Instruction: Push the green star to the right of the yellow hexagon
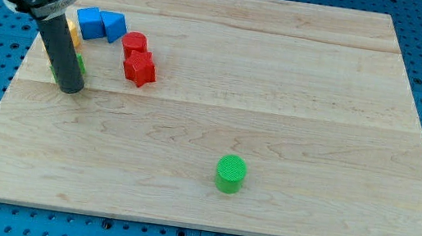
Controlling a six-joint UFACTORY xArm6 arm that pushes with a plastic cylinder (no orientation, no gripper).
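**Rod parked on the green star at the far left**

My tip (71, 88) rests on the wooden board (283, 78) at the far left; being a bare rod, it has nothing to open or close and holds nothing. Just behind it, mostly hidden, a sliver of the green star (79, 64) shows, seemingly touching the rod. Above that peeks the yellow hexagon (73, 30), also half covered. To the right sit 2 blue blocks (100, 24), then 2 red blocks (138, 60). A green cylinder (230, 174) stands alone, well apart, near the front. The star looks light, stiff and apt to slide, though its points may make it spin; I would push squarely on a flat flank.
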